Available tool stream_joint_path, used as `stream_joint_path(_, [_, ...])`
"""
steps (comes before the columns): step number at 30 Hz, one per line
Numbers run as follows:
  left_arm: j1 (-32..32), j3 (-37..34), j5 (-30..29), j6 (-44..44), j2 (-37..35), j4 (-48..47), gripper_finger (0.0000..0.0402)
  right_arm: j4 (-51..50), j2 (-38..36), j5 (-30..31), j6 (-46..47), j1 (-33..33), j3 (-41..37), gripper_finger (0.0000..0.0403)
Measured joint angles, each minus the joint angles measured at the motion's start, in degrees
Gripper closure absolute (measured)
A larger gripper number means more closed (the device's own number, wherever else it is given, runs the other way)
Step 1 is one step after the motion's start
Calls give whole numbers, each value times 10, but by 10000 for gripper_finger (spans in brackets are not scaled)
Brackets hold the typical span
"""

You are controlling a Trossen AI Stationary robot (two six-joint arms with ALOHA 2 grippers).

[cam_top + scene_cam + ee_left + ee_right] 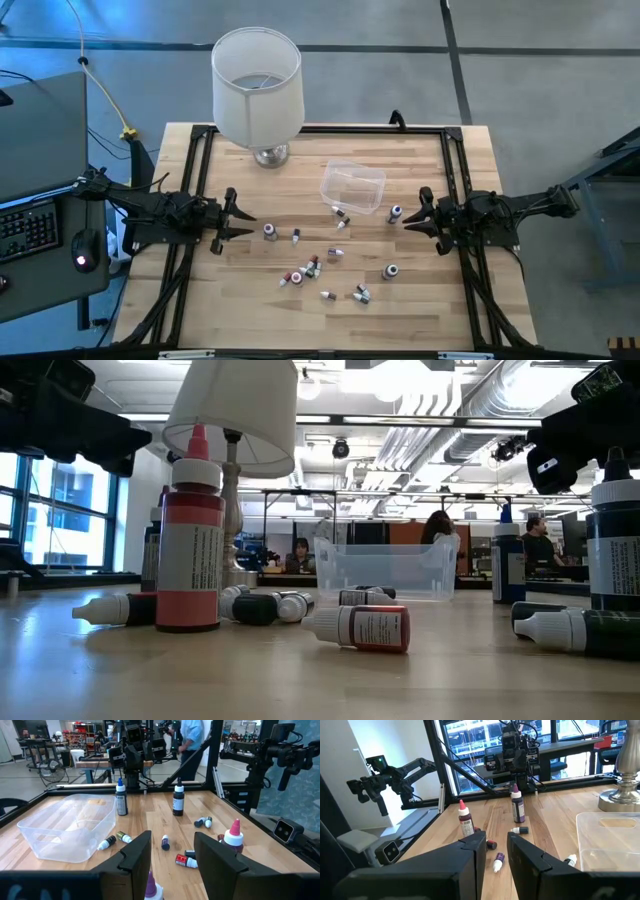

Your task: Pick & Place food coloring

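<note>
Several tiny food coloring bottles [313,266] with white pointed caps stand or lie scattered on the wooden table between the two arms. In the low view a red one [190,550] stands upright and another [362,628] lies on its side. My left gripper [235,222] hovers open at the table's left, with a purple-capped bottle [151,890] just below its fingers and a bottle [269,231] close ahead. My right gripper [412,218] hovers open at the table's right, next to an upright bottle [396,213]. Neither touches anything.
A clear plastic tub [353,186] sits on the table toward the far side, right of centre. A white-shaded lamp [257,90] stands on its metal base at the far edge. A black frame [450,160] runs along the table's sides. People show in the room beyond.
</note>
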Motion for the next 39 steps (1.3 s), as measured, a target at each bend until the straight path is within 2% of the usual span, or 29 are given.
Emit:
stream_joint_path(17, [0, 0, 0, 0, 0, 0, 255, 3, 0, 0, 0, 0, 0, 331])
stream_joint_path(23, [0, 0, -15, -1, 0, 23, 255, 63, 0, 16, -26, 0, 0, 331])
stream_joint_path(26, [0, 0, -17, -49, 0, 52, 255, 105, 0, 24, -7, 0, 0, 331])
stream_joint_path(30, [0, 4, -93, -94, 0, 125, 255, 139, 0, 59, -40, 0, 0, 331])
stream_joint_path(34, [0, 21, -122, -91, 1, 125, 255, 140, 0, 90, -25, 0, 0, 331])
stream_joint_path(39, [0, 25, -162, -90, 0, 123, 255, 130, 19, 95, -26, 0, 0, 331])
